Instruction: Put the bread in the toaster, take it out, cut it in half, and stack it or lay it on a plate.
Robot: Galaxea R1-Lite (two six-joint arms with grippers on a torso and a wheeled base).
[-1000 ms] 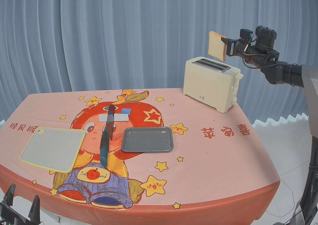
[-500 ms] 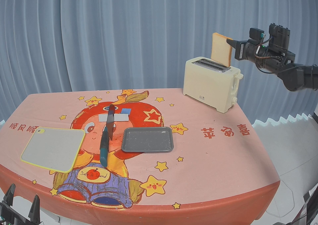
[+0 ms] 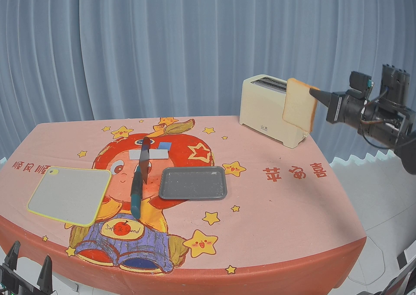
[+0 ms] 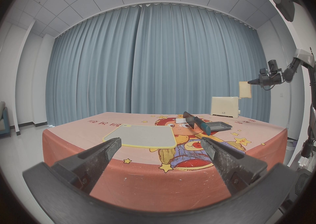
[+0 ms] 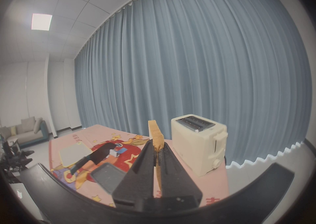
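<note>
My left end effector (image 4: pixel 160 143) hangs open off the tabletop's front left corner. A cutting board (image 3: pixel 68 195) lies near the left edge, with a knife (image 3: pixel 139 174) and a grey tray (image 3: pixel 193 183) mid-tabletop. At the far right corner, beside the toaster (image 3: pixel 268 107), my right end effector (image 3: pixel 313 91) grips the bread (image 3: pixel 300 104) in midair. Cutting and plating likely remain.

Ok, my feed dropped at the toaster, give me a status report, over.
Right gripper shut on bread, held upright in air beside toaster. Left gripper open, low off table's near edge. Knife lies between cutting board and tray.
</note>
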